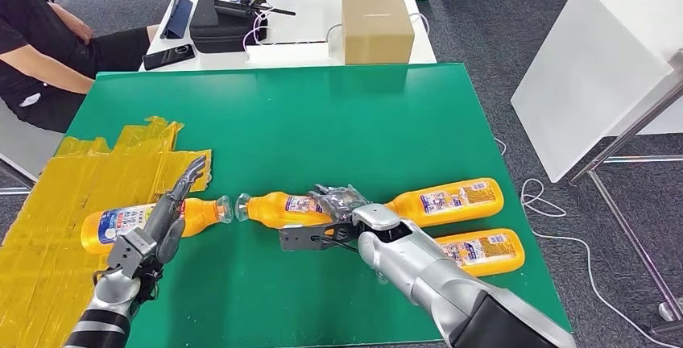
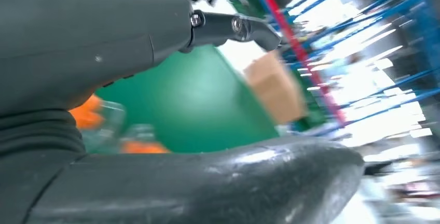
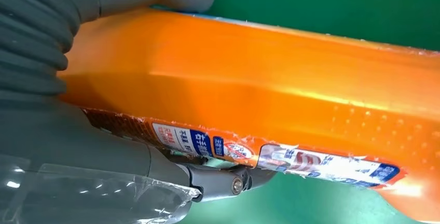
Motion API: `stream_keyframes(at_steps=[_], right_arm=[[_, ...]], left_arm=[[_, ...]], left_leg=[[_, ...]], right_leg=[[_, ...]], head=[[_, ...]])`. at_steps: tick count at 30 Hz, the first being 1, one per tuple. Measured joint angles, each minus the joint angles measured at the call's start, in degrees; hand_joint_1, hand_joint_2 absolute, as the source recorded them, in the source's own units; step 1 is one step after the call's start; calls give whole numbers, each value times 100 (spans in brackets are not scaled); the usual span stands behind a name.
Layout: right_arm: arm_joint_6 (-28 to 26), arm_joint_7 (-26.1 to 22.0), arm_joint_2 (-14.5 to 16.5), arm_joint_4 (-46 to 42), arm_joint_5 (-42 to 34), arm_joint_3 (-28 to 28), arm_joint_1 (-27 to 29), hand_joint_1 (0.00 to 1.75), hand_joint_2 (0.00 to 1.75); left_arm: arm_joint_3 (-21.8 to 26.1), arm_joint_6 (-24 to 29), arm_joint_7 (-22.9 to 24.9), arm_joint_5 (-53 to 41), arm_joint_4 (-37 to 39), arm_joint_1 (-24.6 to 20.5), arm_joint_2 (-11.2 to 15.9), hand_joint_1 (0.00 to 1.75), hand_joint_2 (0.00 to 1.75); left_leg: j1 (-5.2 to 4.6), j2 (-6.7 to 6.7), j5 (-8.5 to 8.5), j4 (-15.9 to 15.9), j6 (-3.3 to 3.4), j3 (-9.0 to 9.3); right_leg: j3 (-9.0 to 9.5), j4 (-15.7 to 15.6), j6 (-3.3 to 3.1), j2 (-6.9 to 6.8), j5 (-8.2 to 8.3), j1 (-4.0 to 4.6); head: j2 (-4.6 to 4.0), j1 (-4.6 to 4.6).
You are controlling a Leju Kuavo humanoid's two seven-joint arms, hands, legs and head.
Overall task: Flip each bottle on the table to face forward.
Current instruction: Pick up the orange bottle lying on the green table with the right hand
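I have the middle bottle (image 1: 283, 208) lying low centre of the head frame on the green tabletop (image 1: 322, 122), my right hand (image 1: 338, 211) wrapped around it. I'd roll it slowly, keeping the wrap firm. The right wrist view shows its label edge-on. My left hand (image 1: 165, 219) hovers unclenched above the left bottle (image 1: 109, 225).

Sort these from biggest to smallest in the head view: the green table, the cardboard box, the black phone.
1. Green table, by far the biggest.
2. Cardboard box.
3. Black phone, smallest.
The box and phone sit farther from the camera, so they look smaller than they are.
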Motion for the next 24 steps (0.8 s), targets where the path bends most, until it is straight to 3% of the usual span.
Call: stream_keyframes(at_steps=[6, 9, 13, 16, 19, 24], right_arm=[[-18, 78, 23, 93, 197, 60, -28, 175, 175], [-445, 99, 25, 100, 296, 44, 15, 175, 175], [-1874, -200, -79, -270, 523, -236, 383, 175, 175], [-3078, -497, -275, -1643, 1562, -824, 1053, 175, 175], [-3654, -849, -372, -3234, 2413, -1417, 1779, 175, 175], [-4148, -1577, -472, -5069, 2185, -2045, 2571, 175, 175]], left_arm=[[435, -981, 221, 937, -369, 47, -333, 0, 0], [709, -1478, 581, 1673, -572, 113, -540, 0, 0], [1002, -1844, 1110, 2601, -939, 452, -766, 0, 175], [1154, -1851, 1621, 3189, -1247, 828, -897, 0, 175], [1210, -1599, 1838, 3261, -1412, 1038, -983, 0, 175], [1222, -1445, 1884, 3303, -1477, 1111, -1035, 0, 175]], left_leg=[[-1, 1, 0, 0, 0, 10], [0, 1, 0, 0, 0, 12], [1, 2, 0, 0, 0, 3], [2, 2, -4, 0, 0, -8], [1, -21, -6, 0, 0, -30], [1, -26, -7, -1, 1, -45]], right_leg=[[9, -1, 0, 0, 0, 0], [12, 0, 0, 0, 0, 0], [7, 1, 0, 1, 0, 0], [-9, 1, 0, 4, -2, 2], [-25, -3, -1, -13, -7, 8], [-30, -6, -1, -20, -7, 1]], head=[[0, -2], [0, -2], [0, 1], [0, -1], [0, -1], [0, 0]])
